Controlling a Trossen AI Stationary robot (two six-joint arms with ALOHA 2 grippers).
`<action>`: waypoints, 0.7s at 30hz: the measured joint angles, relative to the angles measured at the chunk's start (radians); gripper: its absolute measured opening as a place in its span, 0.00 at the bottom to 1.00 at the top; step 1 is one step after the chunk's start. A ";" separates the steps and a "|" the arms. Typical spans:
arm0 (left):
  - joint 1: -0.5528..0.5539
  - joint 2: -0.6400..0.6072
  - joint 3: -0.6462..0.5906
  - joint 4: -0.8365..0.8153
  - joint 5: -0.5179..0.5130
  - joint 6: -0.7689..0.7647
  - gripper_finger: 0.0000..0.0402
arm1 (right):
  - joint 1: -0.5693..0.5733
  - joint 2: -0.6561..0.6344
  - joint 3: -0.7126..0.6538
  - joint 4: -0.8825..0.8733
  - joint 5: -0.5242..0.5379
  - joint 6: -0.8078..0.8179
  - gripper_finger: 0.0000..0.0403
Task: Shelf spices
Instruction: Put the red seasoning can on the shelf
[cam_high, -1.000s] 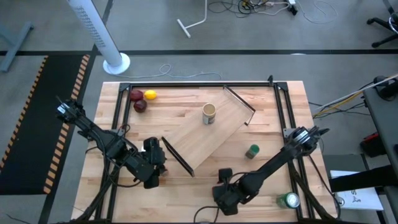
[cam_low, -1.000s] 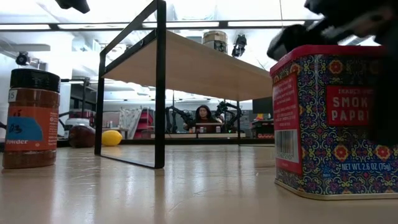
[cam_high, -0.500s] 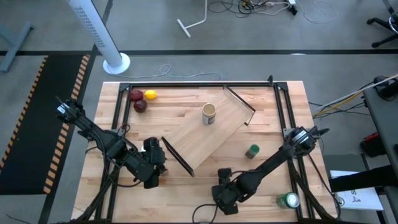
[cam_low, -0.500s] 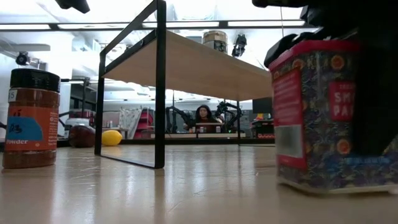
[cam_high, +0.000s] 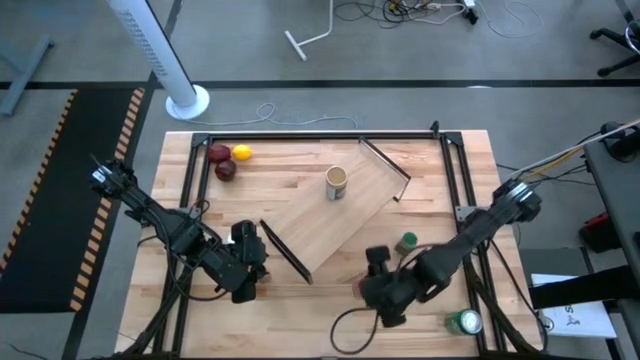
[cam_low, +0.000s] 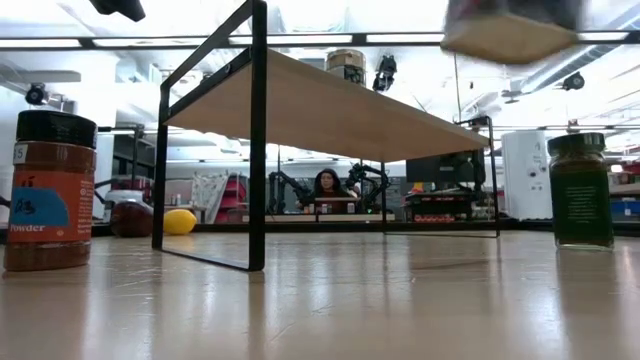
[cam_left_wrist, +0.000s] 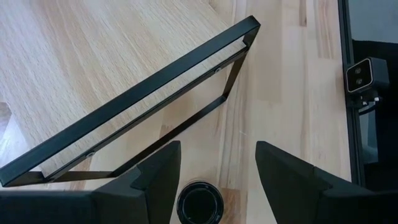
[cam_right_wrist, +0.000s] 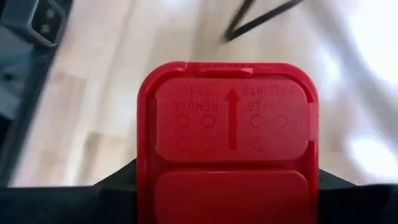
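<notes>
Carrying the red tin (cam_right_wrist: 227, 140) to the shelf (cam_high: 335, 215) is the step in hand, judging by the layout. The right gripper (cam_high: 378, 285) is clamped on the tin, its red lid filling the right wrist view; in the low view the tin's base hangs well above the tabletop. From the gripper, the shelf lies at about eleven o'clock in the high view, with the green-lidded jar (cam_high: 405, 243) just beside it at one o'clock. To do this well, lift clear of that jar, keep the tin upright, and aim for bare board away from the tan jar (cam_high: 336, 183) already standing on the shelf. Set it down flat before letting go.

The left gripper (cam_high: 243, 270) waits at the shelf's near rail, jaws half open and holding nothing, over the black-lidded jar (cam_left_wrist: 199, 202).
</notes>
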 joint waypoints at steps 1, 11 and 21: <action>0.000 0.000 0.000 0.001 0.000 0.001 0.49 | -0.006 -0.022 0.000 -0.008 0.028 -0.035 0.43; 0.000 0.000 0.000 0.004 -0.002 0.002 0.49 | -0.216 -0.151 0.000 -0.065 0.047 -0.382 0.43; 0.000 0.000 -0.004 0.002 -0.002 0.002 0.49 | -0.458 -0.198 0.000 -0.088 -0.173 -0.646 0.43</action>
